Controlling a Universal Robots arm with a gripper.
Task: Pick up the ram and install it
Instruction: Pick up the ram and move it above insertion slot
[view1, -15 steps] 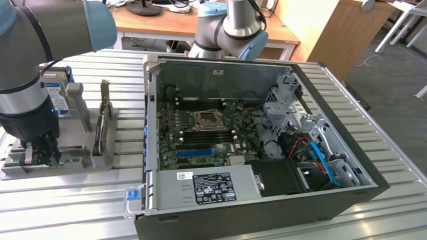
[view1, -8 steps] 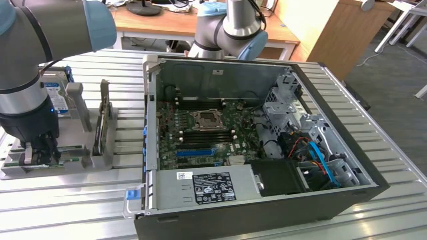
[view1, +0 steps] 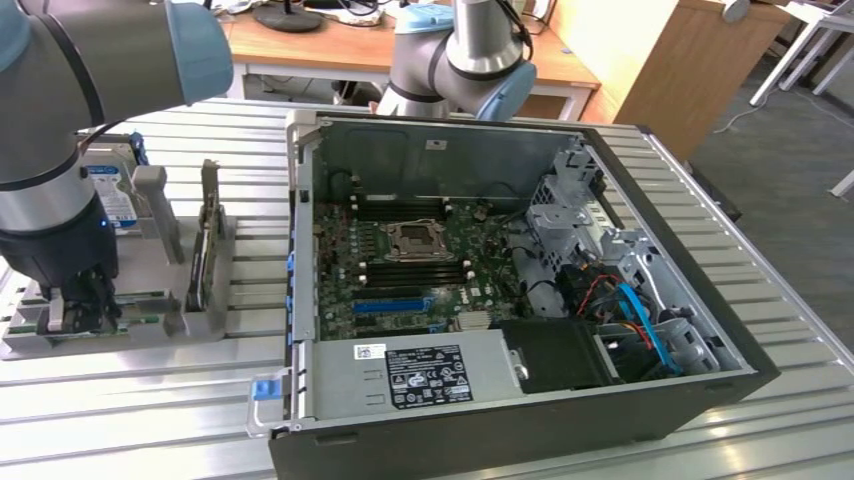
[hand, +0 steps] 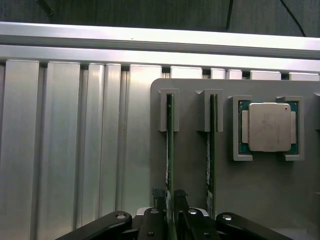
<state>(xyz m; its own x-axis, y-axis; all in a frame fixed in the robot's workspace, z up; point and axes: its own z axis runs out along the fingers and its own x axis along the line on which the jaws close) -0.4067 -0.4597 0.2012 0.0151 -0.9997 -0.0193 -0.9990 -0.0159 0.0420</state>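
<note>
Two green ram sticks stand on edge in slots of a grey holder (hand: 195, 190). My gripper (hand: 170, 200) is lowered over one ram stick (hand: 170, 145), with a finger on each side of it and a narrow gap showing on both sides. This stick still sits in its slot. The other ram stick (hand: 212, 145) stands beside it, untouched. In the exterior view my gripper (view1: 80, 310) is down at the holder (view1: 200, 322), at that view's left, beside the open computer case (view1: 300, 250). The case's black memory slots (view1: 400, 268) lie above and below the processor socket (view1: 414, 238).
A processor (hand: 270, 127) rests in its own pocket of the holder, beside the sticks. A silver drive with a blue-white label (view1: 114, 200) and an upright card (view1: 207, 250) stand on the holder. Ribbed aluminium table (hand: 65, 150) lies around it. Cables and drive cages fill the case's right side.
</note>
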